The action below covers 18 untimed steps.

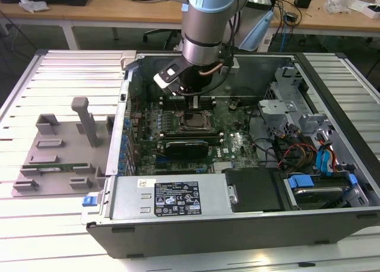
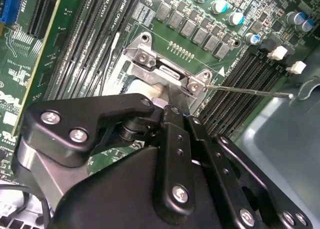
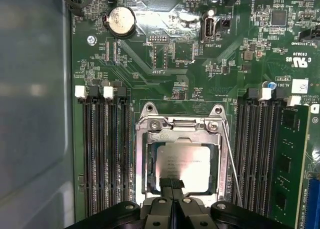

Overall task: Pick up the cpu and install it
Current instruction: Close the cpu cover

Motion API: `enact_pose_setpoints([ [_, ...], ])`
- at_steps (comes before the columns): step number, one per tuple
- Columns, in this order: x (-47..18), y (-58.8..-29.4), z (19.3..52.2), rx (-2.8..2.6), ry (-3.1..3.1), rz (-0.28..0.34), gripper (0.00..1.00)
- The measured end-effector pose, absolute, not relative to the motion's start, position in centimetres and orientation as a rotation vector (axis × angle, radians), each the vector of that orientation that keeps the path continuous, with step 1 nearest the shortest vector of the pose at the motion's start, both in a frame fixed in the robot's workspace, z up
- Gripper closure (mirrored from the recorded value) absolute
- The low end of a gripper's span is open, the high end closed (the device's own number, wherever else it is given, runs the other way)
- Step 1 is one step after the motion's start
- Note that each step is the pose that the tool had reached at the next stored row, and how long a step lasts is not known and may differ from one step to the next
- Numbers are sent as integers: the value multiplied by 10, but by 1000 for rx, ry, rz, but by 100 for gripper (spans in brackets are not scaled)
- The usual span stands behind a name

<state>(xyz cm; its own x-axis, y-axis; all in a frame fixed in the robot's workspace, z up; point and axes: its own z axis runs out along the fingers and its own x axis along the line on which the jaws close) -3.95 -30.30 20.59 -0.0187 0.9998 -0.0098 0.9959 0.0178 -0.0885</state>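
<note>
First wrist view: silvery square cpu (image 3: pixel 182 161) lies in steel socket frame (image 3: pixel 176 123); jaws closed, empty, at its edge; a nudge could skew it.

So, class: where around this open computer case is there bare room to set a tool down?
Free: the white slatted table beyond the grey plastic fixture, and on its near side. Crowded: the green motherboard under the black gripper, and the cabled drive bay.

Arm (image 1: pixel 205 22) reaching down, wrist vertical; gripper (image 3: pixel 172 183) pointing straight down, fingers (image 3: pixel 167 186) pressed together.
</note>
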Motion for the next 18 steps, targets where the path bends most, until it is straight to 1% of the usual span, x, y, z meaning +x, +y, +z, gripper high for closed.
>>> enact_pose_setpoints([
  [8, -37, -303, 202, -2161, -2201, 109, 89],
  [18, -25, -303, 213, -2161, -2201, 108, 89],
])
